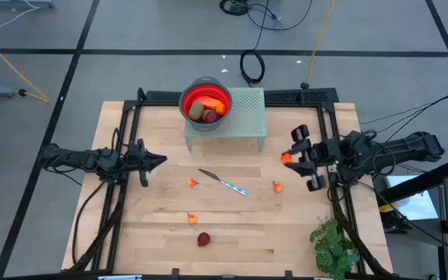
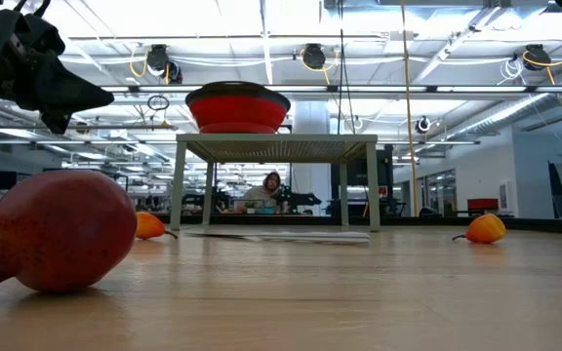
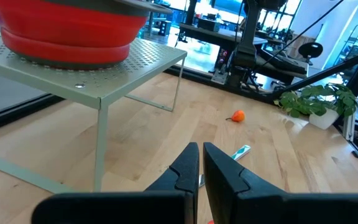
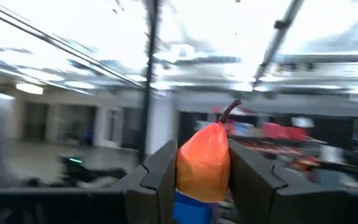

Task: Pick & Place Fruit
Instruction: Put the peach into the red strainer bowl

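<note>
My right gripper [image 1: 289, 159] is over the table's right part, shut on a small orange fruit [image 4: 204, 165]. My left gripper [image 1: 159, 161] is shut and empty over the left part; it also shows in the low view [image 2: 61, 93]. A red bowl [image 1: 205, 101] holding several fruit pieces stands on a pale green perforated stand [image 1: 243, 109] at the far middle. On the table lie three small orange fruits [image 1: 192, 183] [image 1: 277, 186] [image 1: 191, 219] and a dark red round fruit [image 1: 203, 239], which looms large in the low view [image 2: 57, 232]. My right gripper pinches the orange fruit by its two sides [image 4: 182, 168] between its two fingers. The fingers come about level from the table's right side. The fruit is lifted clear of the table, with its dark stem [image 4: 230, 111] sticking out past the fingers.
A thin silver knife [image 1: 224, 183] lies at the table's middle between the loose fruits. A green leafy plant [image 1: 333, 245] stands at the near right corner. Black frame rails [image 1: 127, 148] run along the table's left, right and far sides.
</note>
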You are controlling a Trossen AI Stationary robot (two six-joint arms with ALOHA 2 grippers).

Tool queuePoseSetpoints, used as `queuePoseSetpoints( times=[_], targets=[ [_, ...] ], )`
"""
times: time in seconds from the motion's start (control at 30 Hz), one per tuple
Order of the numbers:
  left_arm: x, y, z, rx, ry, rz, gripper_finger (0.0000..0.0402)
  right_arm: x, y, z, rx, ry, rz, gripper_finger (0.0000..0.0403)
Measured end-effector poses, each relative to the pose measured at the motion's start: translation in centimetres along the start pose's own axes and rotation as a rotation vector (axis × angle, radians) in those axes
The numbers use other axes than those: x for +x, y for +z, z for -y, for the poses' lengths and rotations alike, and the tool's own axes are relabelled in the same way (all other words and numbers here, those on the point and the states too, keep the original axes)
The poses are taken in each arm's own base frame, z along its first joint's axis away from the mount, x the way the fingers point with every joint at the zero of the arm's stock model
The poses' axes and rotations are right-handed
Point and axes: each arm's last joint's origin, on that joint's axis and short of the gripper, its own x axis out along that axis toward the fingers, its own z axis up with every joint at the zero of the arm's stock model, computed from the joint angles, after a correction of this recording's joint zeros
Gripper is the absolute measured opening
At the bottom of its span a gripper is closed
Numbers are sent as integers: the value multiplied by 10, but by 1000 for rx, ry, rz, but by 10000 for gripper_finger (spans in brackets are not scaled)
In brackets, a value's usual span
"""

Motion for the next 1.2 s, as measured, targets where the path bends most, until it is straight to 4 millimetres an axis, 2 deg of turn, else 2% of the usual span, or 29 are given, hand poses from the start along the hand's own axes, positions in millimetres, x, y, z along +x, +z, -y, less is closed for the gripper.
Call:
queuePoseSetpoints(
  times=[0.2,0.37,0.8,0.9,1.2],
  targets=[
    [0,0,0,0,0,0,21,-1,10,-7,76,232,90,116],
    [0,0,0,0,1,0,21,-3,18,-10,73,346,164,116],
    [0,0,0,0,0,0,21,-4,19,-10,66,364,176,116],
    [0,0,0,5,0,0,21,-2,14,-8,94,264,125,116],
    [0,0,0,9,1,0,21,4,-23,7,135,-258,-149,116]
  ],
)
